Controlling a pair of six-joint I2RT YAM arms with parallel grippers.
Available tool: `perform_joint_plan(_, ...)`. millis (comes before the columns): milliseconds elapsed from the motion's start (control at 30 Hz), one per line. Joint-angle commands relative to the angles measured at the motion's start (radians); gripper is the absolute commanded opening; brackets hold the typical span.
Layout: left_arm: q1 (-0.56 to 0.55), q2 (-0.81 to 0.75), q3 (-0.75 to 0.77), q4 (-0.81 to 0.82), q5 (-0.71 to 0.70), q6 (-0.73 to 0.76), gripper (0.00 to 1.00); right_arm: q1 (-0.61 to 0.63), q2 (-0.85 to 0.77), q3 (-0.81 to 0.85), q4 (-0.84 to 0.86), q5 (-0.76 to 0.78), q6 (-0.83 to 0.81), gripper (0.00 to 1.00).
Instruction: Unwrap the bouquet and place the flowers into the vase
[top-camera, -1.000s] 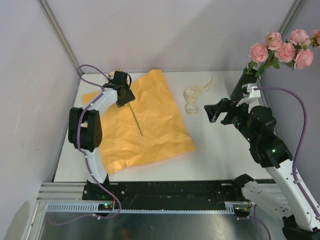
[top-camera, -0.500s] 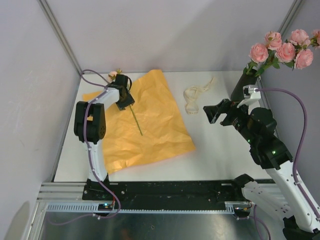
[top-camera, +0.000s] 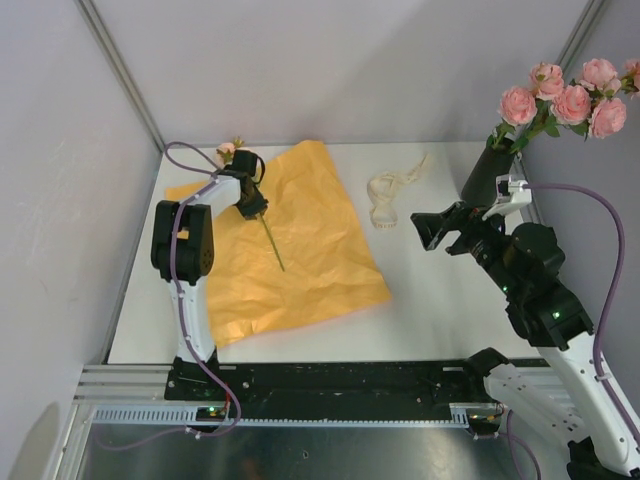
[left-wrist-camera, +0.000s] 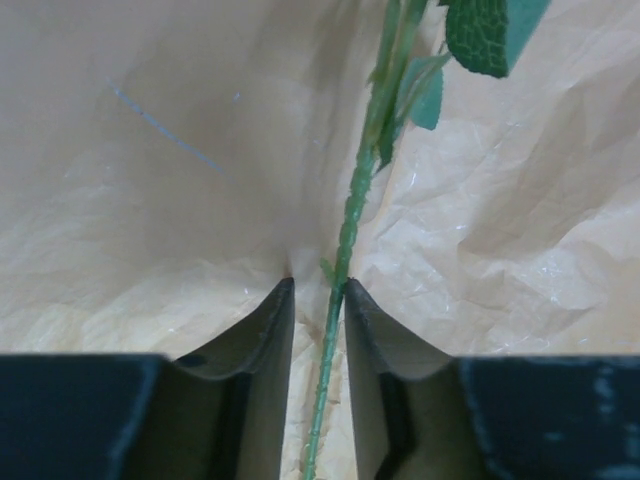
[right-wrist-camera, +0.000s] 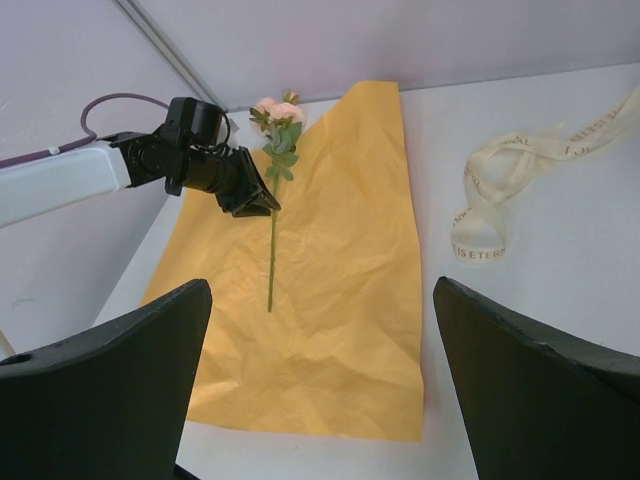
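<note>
Orange-yellow paper (top-camera: 300, 260) lies flat and crinkled. Well to its right, the matte black vase (top-camera: 487, 177) holds pink roses (top-camera: 570, 100). The right gripper (top-camera: 440, 228) gapes empty between paper and vase. On the paper lies one thin green flower stem (left-wrist-camera: 347, 230); the left gripper (left-wrist-camera: 318, 288) has narrowed around it, a slit still showing.

Plain orange-yellow paper (top-camera: 290, 250); cream ribbon (top-camera: 385, 200) printed with lettering; pink flowers (top-camera: 570, 95), green stems (left-wrist-camera: 345, 240); matte black vase (top-camera: 487, 175); white table (top-camera: 440, 300).

Matte white flat desk (top-camera: 440, 300). Plain pale grey panel walls (top-camera: 350, 60) behind and left, slim aluminium corner post (top-camera: 120, 70), slotted aluminium rail (top-camera: 300, 412) along near edge. Light soft, even.
</note>
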Motion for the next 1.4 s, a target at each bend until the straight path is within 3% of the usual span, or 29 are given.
perform_joint_plan(0, 0.008, 0.007, 0.021, 0.005, 0.0, -0.001, 0.27, 0.005, -0.014, -0.001, 0.034, 0.001, 0.015, 0.99)
perform_joint_plan(333, 0.013, -0.078, 0.012, 0.004, -0.016, 0.028, 0.02, 0.006, -0.023, -0.001, 0.039, 0.004, 0.038, 0.99)
perform_joint_plan(833, 0.011, -0.44, -0.117, 0.008, 0.015, 0.116, 0.0, 0.012, 0.099, -0.02, 0.116, -0.104, 0.157, 0.97)
perform_joint_plan(1033, 0.01, -0.608, -0.25, 0.036, 0.173, 0.186, 0.0, 0.046, 0.194, -0.052, 0.233, -0.167, 0.27, 0.93)
perform_joint_plan(1233, -0.003, -0.781, -0.434, 0.091, 0.458, 0.244, 0.0, 0.127, 0.341, -0.064, 0.364, -0.187, 0.373, 0.89)
perform_joint_plan(1367, -0.049, -0.876, -0.537, 0.099, 0.592, 0.299, 0.0, 0.162, 0.467, -0.087, 0.52, -0.273, 0.473, 0.79)
